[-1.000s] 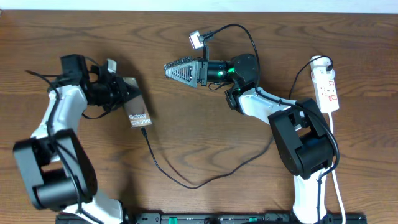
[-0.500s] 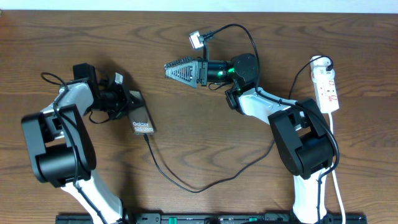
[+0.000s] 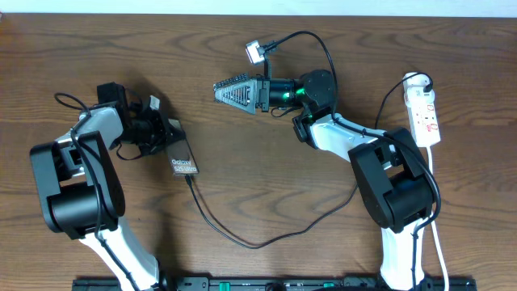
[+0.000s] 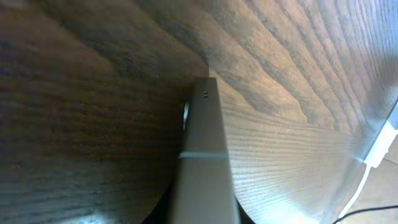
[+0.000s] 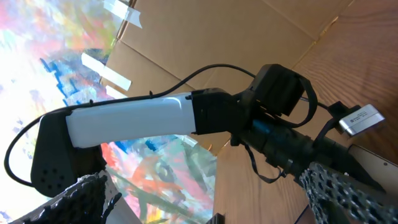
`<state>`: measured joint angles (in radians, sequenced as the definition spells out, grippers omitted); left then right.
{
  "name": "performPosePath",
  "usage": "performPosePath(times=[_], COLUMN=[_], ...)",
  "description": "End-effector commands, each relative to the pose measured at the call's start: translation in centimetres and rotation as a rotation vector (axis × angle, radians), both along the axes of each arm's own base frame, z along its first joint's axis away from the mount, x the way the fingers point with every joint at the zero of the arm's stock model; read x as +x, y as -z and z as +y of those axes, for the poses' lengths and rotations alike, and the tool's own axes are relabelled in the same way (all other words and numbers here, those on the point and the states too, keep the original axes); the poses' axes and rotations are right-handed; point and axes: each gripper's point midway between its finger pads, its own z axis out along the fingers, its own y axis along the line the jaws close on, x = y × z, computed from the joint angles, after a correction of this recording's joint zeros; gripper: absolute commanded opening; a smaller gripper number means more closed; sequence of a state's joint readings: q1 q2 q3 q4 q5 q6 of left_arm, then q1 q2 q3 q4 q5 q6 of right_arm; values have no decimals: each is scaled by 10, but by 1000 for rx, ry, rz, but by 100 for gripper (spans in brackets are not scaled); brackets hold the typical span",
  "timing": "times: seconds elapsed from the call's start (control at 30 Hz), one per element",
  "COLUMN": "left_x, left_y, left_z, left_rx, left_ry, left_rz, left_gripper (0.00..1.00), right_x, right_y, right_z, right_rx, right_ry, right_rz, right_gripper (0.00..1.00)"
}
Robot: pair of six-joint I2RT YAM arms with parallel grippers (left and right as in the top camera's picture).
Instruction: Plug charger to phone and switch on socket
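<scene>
The phone [image 3: 182, 155] lies tilted on the table, its white lettering towards the near end. My left gripper [image 3: 159, 132] is shut on its far end. In the left wrist view the phone's pale edge [image 4: 203, 155] runs up from between the jaws. The charger, a thin black cable [image 3: 257, 245], loops across the table, and its plug tip [image 3: 188, 179] meets the phone's near end. My right gripper [image 3: 230, 91] hovers over the table's far middle, open and empty, with both fingers spread wide [image 5: 211, 199]. The socket, a white power strip [image 3: 425, 111], lies at the far right.
The strip's white cord [image 3: 437, 230] runs down the right edge past the right arm's base. A black cable with a small silver camera arcs over the right wrist. The left arm [image 5: 130, 121] fills the right wrist view, with cardboard behind it.
My left arm has swung and carried the phone a little towards the near right. The cable's loop has shifted with it. The right arm has not moved.
</scene>
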<state>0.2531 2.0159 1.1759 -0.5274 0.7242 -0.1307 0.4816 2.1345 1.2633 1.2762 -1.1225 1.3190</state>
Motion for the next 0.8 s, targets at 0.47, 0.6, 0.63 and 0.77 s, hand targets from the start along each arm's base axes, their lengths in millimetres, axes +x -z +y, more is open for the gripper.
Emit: performPosePath(times=[0.47,0.6,0.63,0.77], left_x=[2,2,2,0], left_y=[11,11,11,12], left_z=[18,18,18,18], left_rx=[112,112,112,113], left_ry=[-17,-17,-17,-17], left_rz=[13,13,13,24], left_gripper=[23,29,30,35], right_x=[3,3,3,3], right_y=[-7,-8,-8,-8], right_z=[-1,-1,-1,-1], right_rx=[12,12,12,12], right_ry=[10,10,10,10], right_rz=[-46,-46,-46,-46], right_gripper=[99,99,99,99])
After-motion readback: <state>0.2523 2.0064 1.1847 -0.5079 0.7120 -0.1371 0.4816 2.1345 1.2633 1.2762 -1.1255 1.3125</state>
